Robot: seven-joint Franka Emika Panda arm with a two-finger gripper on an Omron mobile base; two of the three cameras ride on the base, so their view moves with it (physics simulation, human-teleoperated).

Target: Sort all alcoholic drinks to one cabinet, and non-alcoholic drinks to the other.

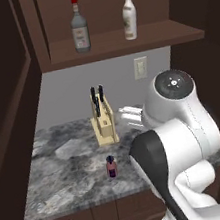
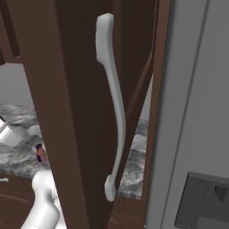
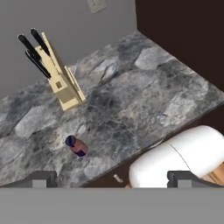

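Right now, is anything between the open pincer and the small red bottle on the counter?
Nothing visible: the small red dark-capped bottle stands alone on grey marble counter; the wooden knife block sits apart, behind it.

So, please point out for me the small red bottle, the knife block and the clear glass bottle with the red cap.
small red bottle (image 3: 78, 147), hand view, on its red body.
knife block (image 1: 104, 125), left base view, on its pale wooden front.
clear glass bottle (image 1: 81, 35), left base view, on its pale label.
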